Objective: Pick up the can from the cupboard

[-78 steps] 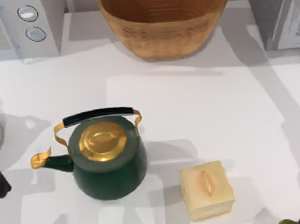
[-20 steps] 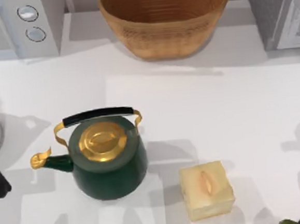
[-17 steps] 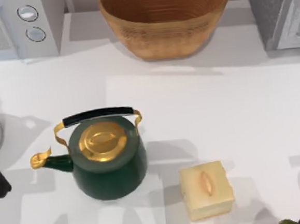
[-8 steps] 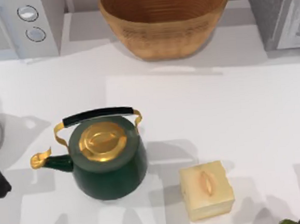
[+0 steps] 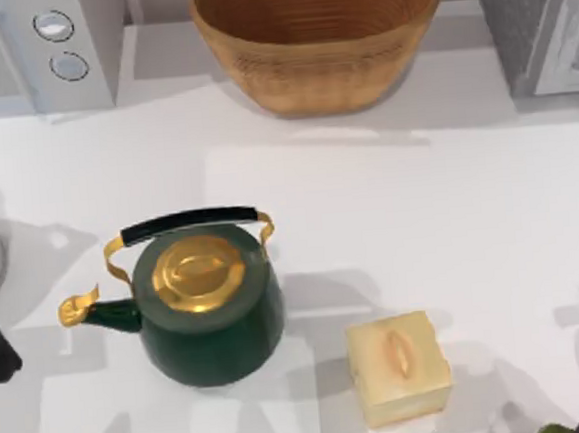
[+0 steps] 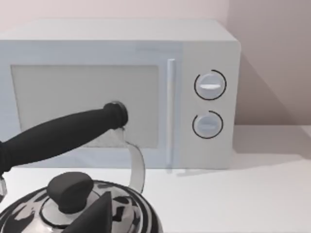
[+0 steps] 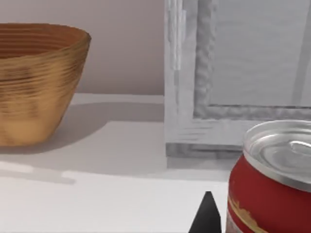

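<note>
Right wrist view: the small red can with a silvery top is seen above the white table, in front of the grey speckled cupboard with a white framed door; a dark fingertip shows beside the can — jaw state cannot be told; the woven wooden bowl stands apart from the cupboard.
</note>
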Robot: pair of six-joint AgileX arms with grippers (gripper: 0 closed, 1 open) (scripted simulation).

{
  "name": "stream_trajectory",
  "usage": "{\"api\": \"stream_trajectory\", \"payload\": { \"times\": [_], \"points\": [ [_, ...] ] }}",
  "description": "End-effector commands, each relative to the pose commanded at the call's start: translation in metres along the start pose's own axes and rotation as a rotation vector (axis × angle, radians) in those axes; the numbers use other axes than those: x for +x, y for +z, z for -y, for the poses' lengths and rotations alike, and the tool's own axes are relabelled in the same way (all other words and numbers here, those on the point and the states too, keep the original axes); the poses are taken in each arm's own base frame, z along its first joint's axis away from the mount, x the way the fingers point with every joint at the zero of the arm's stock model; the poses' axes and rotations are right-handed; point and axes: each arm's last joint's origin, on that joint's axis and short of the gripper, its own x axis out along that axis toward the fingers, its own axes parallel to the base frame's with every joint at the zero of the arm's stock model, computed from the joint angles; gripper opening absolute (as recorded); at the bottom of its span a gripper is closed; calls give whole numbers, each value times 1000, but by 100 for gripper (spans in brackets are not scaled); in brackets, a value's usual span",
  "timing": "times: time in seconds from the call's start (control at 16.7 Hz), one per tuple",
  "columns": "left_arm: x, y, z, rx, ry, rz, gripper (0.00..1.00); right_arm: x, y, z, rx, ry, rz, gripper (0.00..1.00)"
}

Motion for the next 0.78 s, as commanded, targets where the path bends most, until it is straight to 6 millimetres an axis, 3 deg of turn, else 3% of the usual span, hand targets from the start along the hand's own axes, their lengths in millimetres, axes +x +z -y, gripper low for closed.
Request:
{"api": "stream_trajectory", "payload": {
  "times": [0.42,0.78],
  "points": [
    [0,0,0,0,0,0,100,57,4,-3,32,152,-169,0],
    [0,0,0,0,0,0,100,127,-15,2,75,291,-225,0]
  ]
}}
